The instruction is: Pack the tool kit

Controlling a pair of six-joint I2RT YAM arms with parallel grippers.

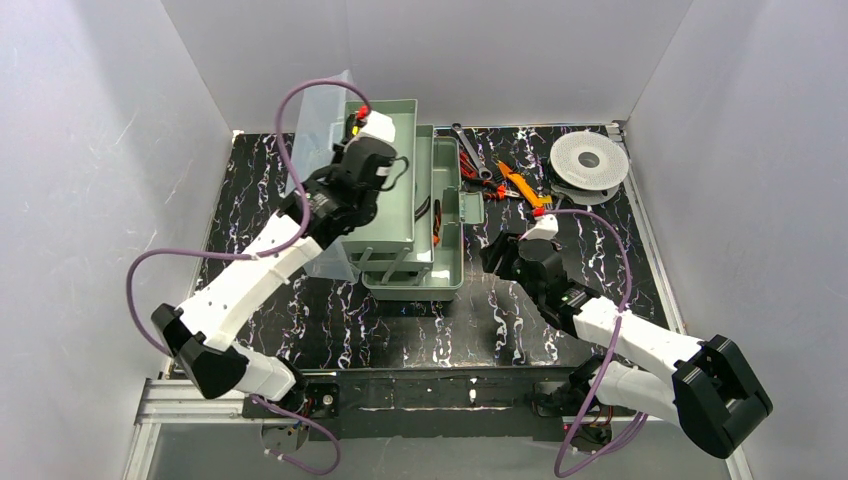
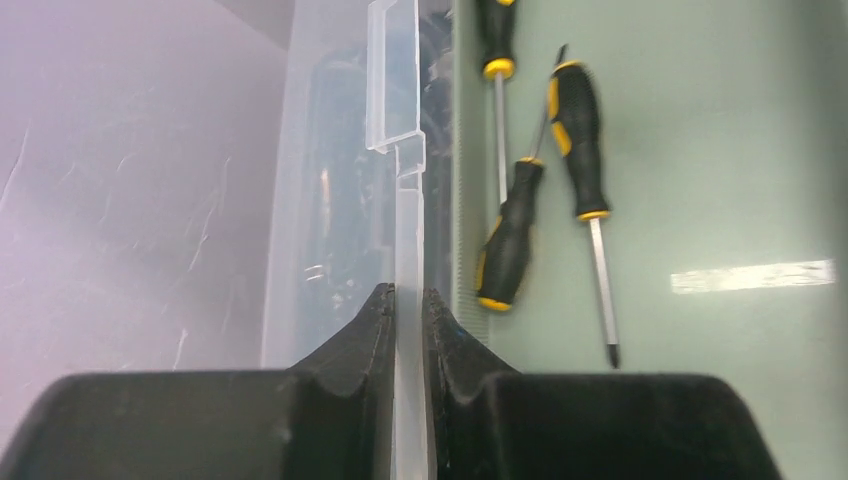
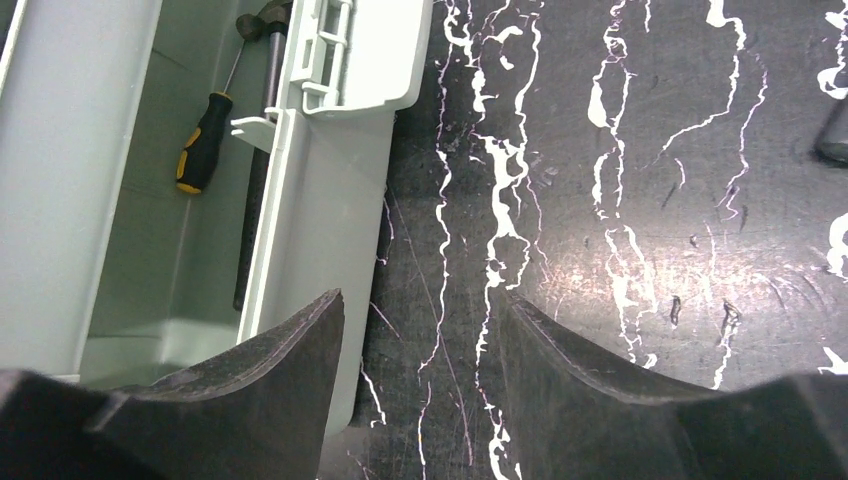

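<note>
The tool kit (image 1: 400, 225) is a pale green box at the middle of the table, with its tiered trays spread open. Its clear lid (image 1: 322, 130) stands up on the left side. My left gripper (image 1: 355, 132) is shut on the lid's thin edge (image 2: 408, 230); the jaws (image 2: 408, 300) pinch it from both sides. Beside that edge, three black-and-yellow screwdrivers (image 2: 510, 245) lie in a green tray. My right gripper (image 1: 495, 255) is open and empty (image 3: 420, 295), low over the table just right of the box's outer wall (image 3: 310, 210). A screwdriver (image 3: 202, 140) and a hammer (image 3: 262, 40) lie inside the box.
Loose tools lie to the right of the box, toward the back: a wrench (image 1: 468, 150), red-handled pliers (image 1: 470, 178) and an orange-handled tool (image 1: 515, 182). A round white spool (image 1: 588, 160) sits at the back right. White walls close in the black marbled table (image 1: 330, 320) on three sides.
</note>
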